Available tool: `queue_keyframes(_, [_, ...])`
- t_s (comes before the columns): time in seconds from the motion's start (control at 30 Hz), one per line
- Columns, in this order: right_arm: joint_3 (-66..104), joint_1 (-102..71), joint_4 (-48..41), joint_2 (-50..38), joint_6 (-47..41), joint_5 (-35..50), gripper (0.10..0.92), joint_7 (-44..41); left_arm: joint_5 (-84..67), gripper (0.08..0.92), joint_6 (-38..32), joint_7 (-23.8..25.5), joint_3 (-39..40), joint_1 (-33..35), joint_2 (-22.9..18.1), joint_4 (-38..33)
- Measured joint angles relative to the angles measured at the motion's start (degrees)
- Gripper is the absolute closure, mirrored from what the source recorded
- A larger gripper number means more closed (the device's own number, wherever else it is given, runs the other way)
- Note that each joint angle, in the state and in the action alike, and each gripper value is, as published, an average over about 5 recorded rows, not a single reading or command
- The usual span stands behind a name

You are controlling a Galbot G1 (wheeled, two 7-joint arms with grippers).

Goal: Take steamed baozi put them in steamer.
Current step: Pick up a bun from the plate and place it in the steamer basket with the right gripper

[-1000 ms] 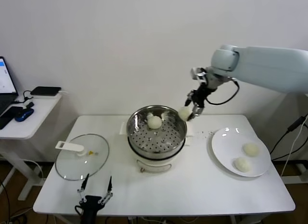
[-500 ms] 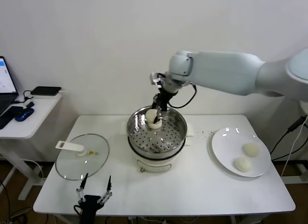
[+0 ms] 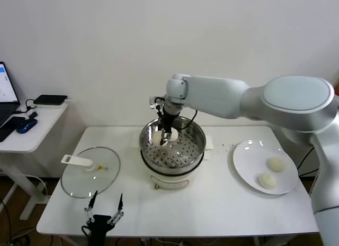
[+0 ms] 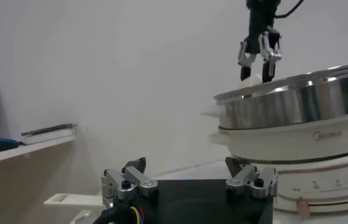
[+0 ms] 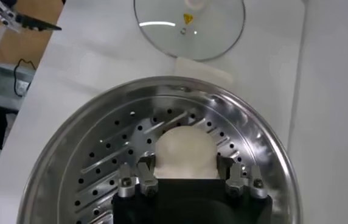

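Observation:
The steamer (image 3: pixel 172 151) stands mid-table, its perforated basket showing in the right wrist view (image 5: pixel 101 158). My right gripper (image 3: pixel 164 135) reaches down into its far left part and is shut on a cream-white baozi (image 5: pixel 183 149), low over the basket floor. In the head view the held baozi (image 3: pixel 158 137) is partly hidden by the fingers. Another white bun (image 3: pixel 170 136) seems to lie just beside it. Two more baozi (image 3: pixel 276 164) (image 3: pixel 266 181) lie on the white plate (image 3: pixel 249 158) at the right. My left gripper (image 3: pixel 105 211) is parked open at the front left edge.
The glass lid (image 3: pixel 90 172) with its white handle lies on the table left of the steamer, and shows in the right wrist view (image 5: pixel 189 24). A side table (image 3: pixel 26 129) with a laptop and small devices stands at the far left. The left wrist view shows the steamer's wall (image 4: pixel 308 103).
My right arm carried the baozi from the steamer's right rim leftward across the pot and lowered it into the far left of the basket. The left arm has not moved.

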Motion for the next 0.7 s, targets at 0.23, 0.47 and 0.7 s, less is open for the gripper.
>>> queue_keyframes(0.23, [-0.12, -2.05, -2.51, 1.68, -0.06, -1.91, 0.36, -0.49, 0.2, 0.177, 0.0, 0.15, 0.23, -0.2, -0.25, 0.09])
queue_keyframes(0.47, [1.05, -3.52, -4.39, 2.67, 0.02, -2.96, 0.235, -0.41, 0.57, 0.177, -0.06, 0.17, 0.21, -0.3, -0.5, 0.25])
queue_keyframes(0.7, [1.04, -1.68, -3.44, 1.71, 0.85, -1.42, 0.203, -1.43, 1.14, 0.177, -0.11, 0.16, 0.32, 0.0, -0.71, -0.13])
